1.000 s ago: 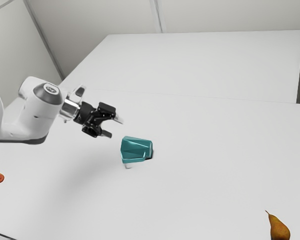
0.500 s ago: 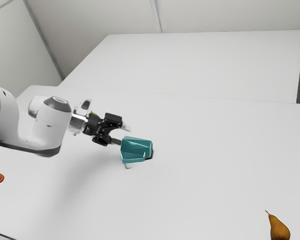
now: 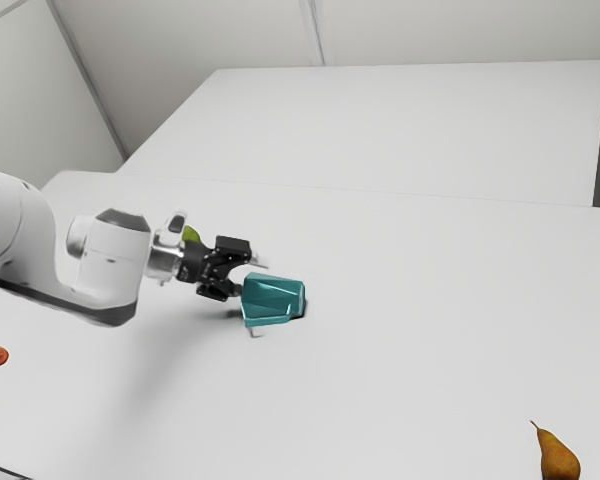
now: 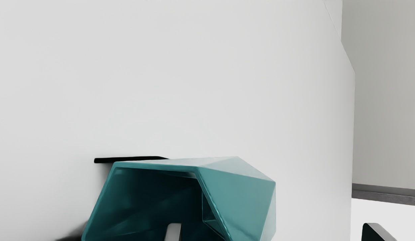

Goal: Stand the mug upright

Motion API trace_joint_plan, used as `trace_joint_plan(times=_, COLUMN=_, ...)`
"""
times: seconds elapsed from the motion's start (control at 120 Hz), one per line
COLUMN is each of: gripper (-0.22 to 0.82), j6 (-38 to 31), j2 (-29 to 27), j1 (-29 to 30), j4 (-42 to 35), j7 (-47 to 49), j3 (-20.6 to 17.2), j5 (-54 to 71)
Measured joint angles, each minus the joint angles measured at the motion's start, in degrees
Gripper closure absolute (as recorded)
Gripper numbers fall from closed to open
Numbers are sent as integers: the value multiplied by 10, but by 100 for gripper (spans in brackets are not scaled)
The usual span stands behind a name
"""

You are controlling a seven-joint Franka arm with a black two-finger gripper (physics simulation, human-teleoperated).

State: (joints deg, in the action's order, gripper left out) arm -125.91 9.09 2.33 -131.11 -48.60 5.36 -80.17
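Teal faceted mug (image 3: 272,299) is seen tipped on its side on the white table (image 3: 410,330), mouth turned toward the gripper (image 3: 250,277). Jaws are spread wide, one fingertip (image 4: 173,232) seen across the mouth, nothing gripped.

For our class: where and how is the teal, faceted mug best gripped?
Probably by the side wall at the rim, coming from the mouth side, one finger inside and one outside. The teal, faceted mug lies on its side, its open mouth facing the black two-finger tool, and its wall looks thin enough to pinch.
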Motion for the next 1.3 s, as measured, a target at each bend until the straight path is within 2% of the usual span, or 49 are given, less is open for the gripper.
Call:
trace_joint_plan(times=0.383, gripper=4, j6=33, j2=25, j1=-5, j4=-3, j7=-85, j3=-1, j5=-76)
trace_joint_plan(times=0.433, gripper=10, j6=37, j2=25, j1=-5, j4=-3, j7=-93, j3=-1, j5=-81)
trace_joint_plan(times=0.642, gripper=50, j6=44, j2=24, j1=-6, j4=-2, j7=-121, j3=-1, j5=-90)
trace_joint_plan(times=0.767, gripper=65, j6=46, j2=23, j1=-6, j4=-2, j7=-134, j3=-1, j5=-91)
trace_joint_plan(times=0.908, gripper=73, j6=47, j2=21, j1=-7, j4=-2, j7=-146, j3=-1, j5=-92)
trace_joint_plan(times=1.3, gripper=77, j6=40, j2=-33, j1=-20, j4=-2, j7=-164, j3=-1, j5=-77)
